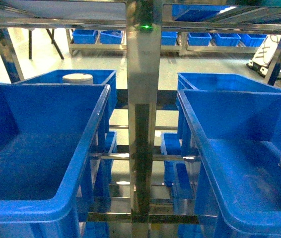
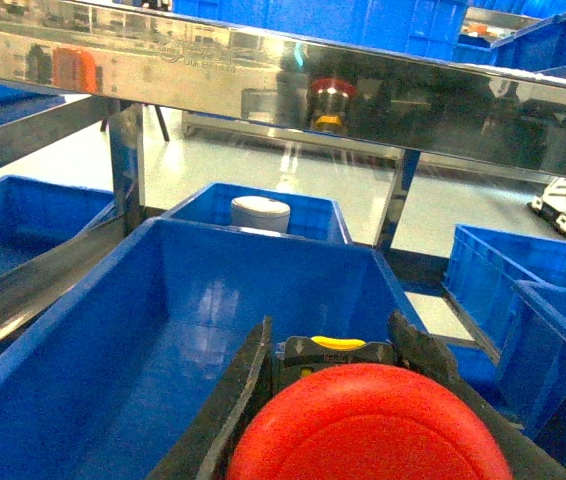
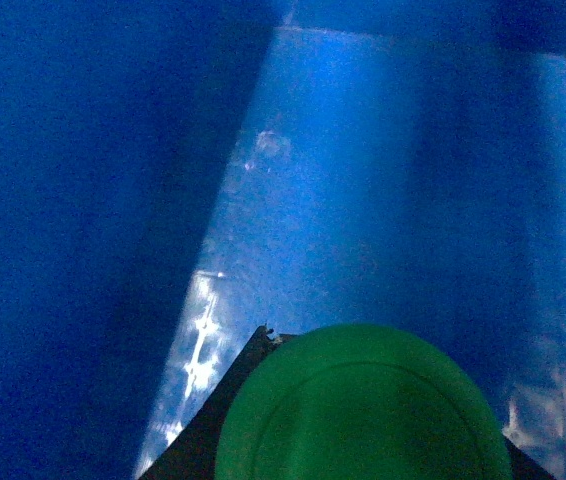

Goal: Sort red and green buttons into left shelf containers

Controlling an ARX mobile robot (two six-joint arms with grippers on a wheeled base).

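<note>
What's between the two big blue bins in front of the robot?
In the head view, a shiny upright metal shelf post stands between the left bin and the right bin, with open gaps beside it.

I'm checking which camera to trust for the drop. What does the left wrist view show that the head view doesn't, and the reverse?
Only the left wrist view shows the red button held between the left gripper fingers, above a blue bin. Only the head view shows the steel upright with a green light and a bit of dark hardware at its right edge. Both show the near left bin and, behind it, a bin holding a white round object.
</note>
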